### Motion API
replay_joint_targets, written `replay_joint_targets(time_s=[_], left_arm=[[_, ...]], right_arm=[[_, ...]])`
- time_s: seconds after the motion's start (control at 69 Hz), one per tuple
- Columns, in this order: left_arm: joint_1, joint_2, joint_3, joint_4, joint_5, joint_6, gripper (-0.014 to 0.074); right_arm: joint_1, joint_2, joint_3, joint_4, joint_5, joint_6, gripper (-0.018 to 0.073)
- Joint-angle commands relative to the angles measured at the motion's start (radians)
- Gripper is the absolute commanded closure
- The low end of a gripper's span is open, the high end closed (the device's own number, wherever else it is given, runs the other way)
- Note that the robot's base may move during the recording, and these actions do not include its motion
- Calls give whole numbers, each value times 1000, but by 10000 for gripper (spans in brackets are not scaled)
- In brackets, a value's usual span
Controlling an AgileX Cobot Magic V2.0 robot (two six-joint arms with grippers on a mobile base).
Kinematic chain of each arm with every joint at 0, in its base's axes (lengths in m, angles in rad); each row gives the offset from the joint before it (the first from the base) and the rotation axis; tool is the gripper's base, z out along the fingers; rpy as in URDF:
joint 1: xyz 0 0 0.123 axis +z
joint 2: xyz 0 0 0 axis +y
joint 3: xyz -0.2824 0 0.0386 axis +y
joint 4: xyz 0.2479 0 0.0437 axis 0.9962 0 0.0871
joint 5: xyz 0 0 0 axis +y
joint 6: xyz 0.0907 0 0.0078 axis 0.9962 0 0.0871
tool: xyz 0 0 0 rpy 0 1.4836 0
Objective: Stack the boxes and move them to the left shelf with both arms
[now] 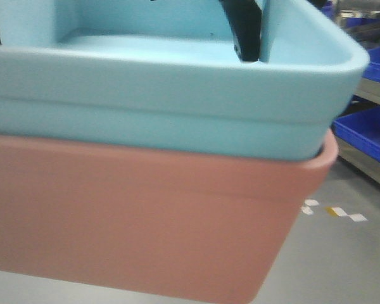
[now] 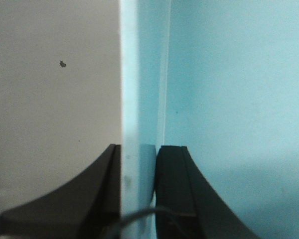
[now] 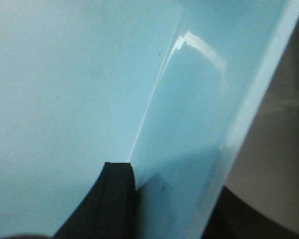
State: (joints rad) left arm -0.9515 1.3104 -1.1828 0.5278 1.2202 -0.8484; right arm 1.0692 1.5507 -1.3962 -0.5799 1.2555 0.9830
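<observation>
The 2 boxes are stacked: the blue box [image 1: 177, 120] sits nested in the pink box [image 1: 145, 221], its rim just above the pink rim, and the pair fills the front view, right up close. The left pincer [image 2: 138, 159] is clamped on the blue box's side wall, 1 finger outside and 1 inside, with the thin wall pinched between them. On the other side the right pincer [image 3: 174, 194] does the same job. Its inner finger [image 1: 244, 31] lies flat against the opposite wall and a dark outer one shows beyond the rim, so it looks closed on that wall too. A grip at each end makes sense, since 1 pincer alone would let the load tip. Only the blue box is gripped; the pink one seems to ride along on the snug fit, and that is the risk. Grey floor [image 1: 342, 266] and dark blue bins [image 1: 367, 136] show at right. The left shelf is not in view, so the carry looks unfinished.
</observation>
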Motion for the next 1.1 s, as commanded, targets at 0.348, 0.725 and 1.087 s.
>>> replay_joint_targets(time_s=[0.348, 0.725, 1.087], left_arm=[[-45, -18, -47, -85, -284, -13, 608], [-45, -18, -47, -87, -284, -13, 608], [-45, -18, -47, -87, -282, -13, 608]], right_arm=[[24, -29, -52, 7, -94, 40, 503], [24, -29, -52, 7, -94, 40, 503], [24, -29, -52, 7, -94, 40, 503]])
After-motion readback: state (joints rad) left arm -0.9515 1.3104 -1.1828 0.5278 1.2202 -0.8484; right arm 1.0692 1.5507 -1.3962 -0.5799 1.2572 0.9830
